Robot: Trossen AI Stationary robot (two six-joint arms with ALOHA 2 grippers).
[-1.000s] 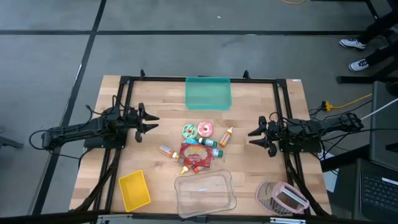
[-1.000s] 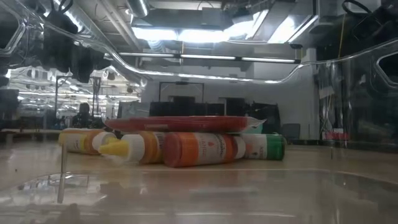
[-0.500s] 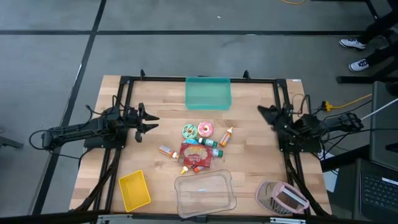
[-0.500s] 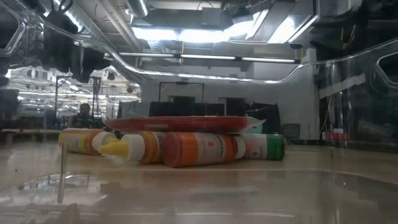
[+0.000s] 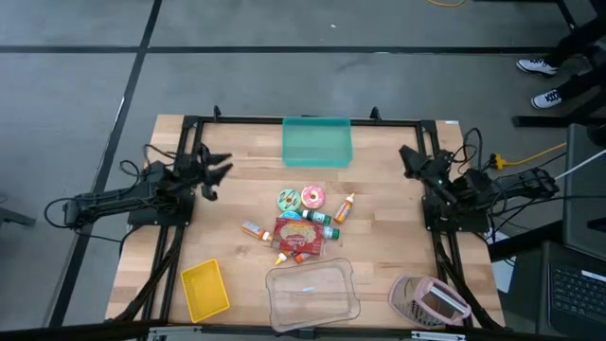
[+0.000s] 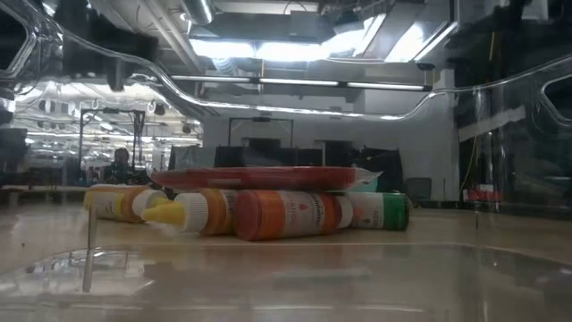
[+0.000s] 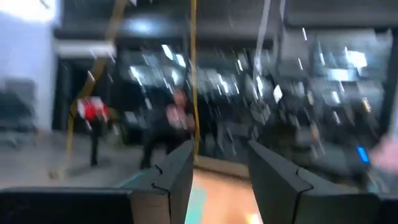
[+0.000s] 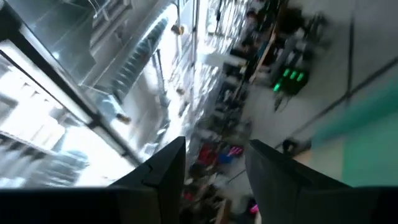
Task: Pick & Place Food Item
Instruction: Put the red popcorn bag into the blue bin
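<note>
The food items lie in a heap at the table's middle. A red packet rests on small bottles, and two ring-shaped sweets lie on the wood beside them. My left gripper stands open at the table's left, raised and tipped up, with nothing between its fingers. My right gripper stands open at the table's right, turned toward the far edge and also raised; nothing sits between its fingers. Both are well clear of the heap.
A teal tray sits at the far middle. Along the near edge stand a yellow tray, a clear tub and a pink basket. A black frame rims the table.
My left gripper has risen a little and tipped its fingers upward, swinging slightly toward the far edge. My right gripper has lifted, rolled about its own line and swung from pointing at the heap toward the far edge. The food items have not moved.
</note>
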